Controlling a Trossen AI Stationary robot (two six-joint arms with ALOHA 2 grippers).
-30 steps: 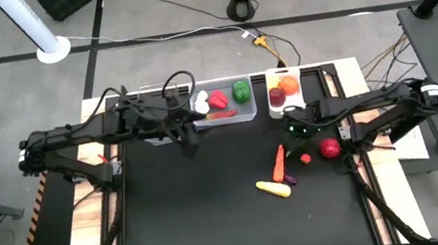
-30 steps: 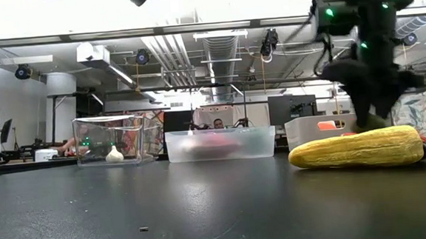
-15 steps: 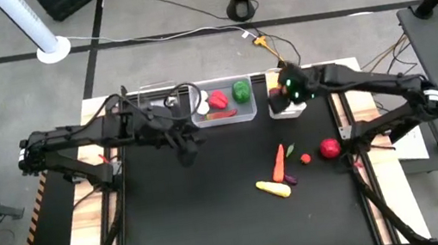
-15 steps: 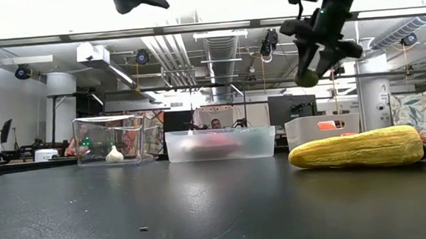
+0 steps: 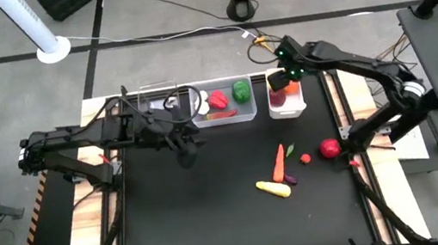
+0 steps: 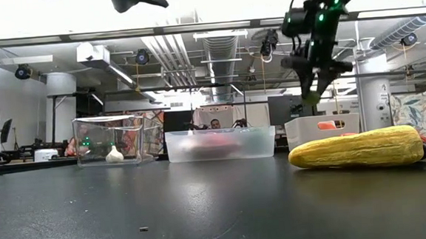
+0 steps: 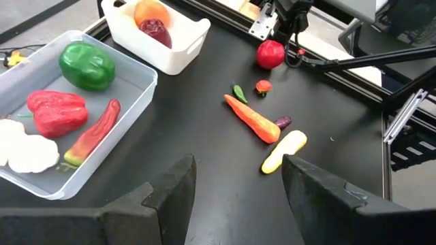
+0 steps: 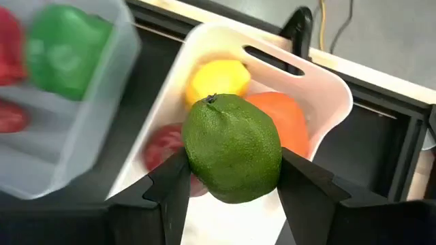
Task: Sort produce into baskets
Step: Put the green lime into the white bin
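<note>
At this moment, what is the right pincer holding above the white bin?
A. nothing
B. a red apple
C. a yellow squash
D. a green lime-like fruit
D: in the right wrist view the right pincer is shut on a green lime-like fruit, held over the white bin that already holds a yellow, an orange and a red piece.

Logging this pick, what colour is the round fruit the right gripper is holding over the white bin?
Green, the round fruit; clearest in the right wrist view.
</note>
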